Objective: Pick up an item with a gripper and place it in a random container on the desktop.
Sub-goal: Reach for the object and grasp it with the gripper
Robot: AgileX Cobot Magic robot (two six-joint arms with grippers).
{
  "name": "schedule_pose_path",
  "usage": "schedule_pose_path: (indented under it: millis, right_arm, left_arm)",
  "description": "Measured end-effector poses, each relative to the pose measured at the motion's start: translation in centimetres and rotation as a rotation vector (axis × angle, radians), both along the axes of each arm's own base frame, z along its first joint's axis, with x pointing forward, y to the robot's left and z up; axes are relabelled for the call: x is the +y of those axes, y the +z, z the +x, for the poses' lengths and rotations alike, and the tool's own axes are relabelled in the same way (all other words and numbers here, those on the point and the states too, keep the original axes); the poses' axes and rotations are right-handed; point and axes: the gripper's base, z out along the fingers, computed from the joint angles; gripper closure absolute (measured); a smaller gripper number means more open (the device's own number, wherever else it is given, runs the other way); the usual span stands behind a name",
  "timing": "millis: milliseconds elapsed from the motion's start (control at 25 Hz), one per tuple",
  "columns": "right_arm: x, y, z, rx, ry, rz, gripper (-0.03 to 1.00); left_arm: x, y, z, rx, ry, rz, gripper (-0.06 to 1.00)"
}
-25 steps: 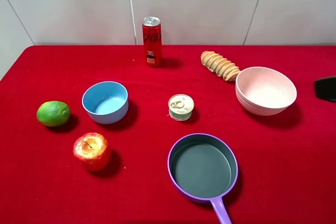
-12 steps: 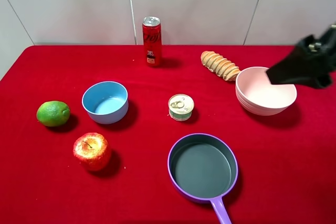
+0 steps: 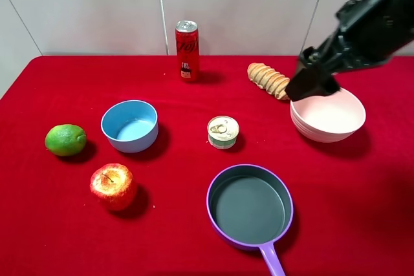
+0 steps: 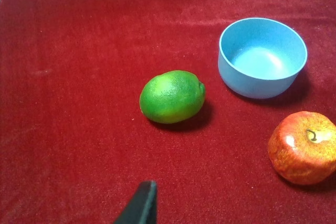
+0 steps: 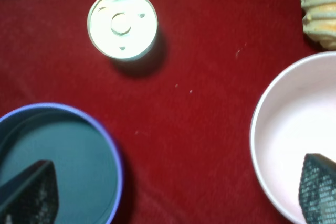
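Note:
The small tin can with a silver pull-tab lid stands upright mid-table on the red cloth. It also shows in the right wrist view. The light blue bowl sits empty to its left and shows in the left wrist view. My right gripper hangs in the air over the pink bowl's left rim, to the right of the can. In the right wrist view its fingers stand wide apart and empty. Of my left gripper only one fingertip shows, near the lime.
A pink bowl sits at the right with a ridged bread roll behind it. A purple pan lies in front of the can. A tall red soda can stands at the back. A lime and an apple lie at the left.
My right arm has come in from the right edge and moved left and down, now over the pink bowl's left rim. Nothing on the table has moved.

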Motion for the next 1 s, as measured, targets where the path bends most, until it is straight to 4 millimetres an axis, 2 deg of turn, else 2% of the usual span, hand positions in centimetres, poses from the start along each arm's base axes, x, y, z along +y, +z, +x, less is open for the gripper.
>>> schedule_pose_path:
  millis: [80, 120, 240, 480, 1000]
  right_arm:
    - [0.2, -0.3, 0.5, 0.006, 0.001, -0.008, 0.27]
    - [0.7, -0.9, 1.7, 0.02, 0.004, -0.029, 0.27]
    - [1.5, -1.8, 3.5, 0.026, 0.006, -0.048, 0.27]
    - [2.8, -3.7, 6.3, 0.056, 0.008, -0.073, 0.27]
    - [4.0, -10.1, 9.2, 0.105, 0.053, -0.133, 0.27]
  left_arm:
    - [0.0, 0.0, 0.0, 0.0, 0.0, 0.0, -0.04]
    - [0.0, 0.0, 0.0, 0.0, 0.0, 0.0, -0.04]
    - [0.0, 0.0, 0.0, 0.0, 0.0, 0.0, -0.04]
    - [0.0, 0.0, 0.0, 0.0, 0.0, 0.0, -0.04]
    - [0.0, 0.0, 0.0, 0.0, 0.0, 0.0, -0.04]
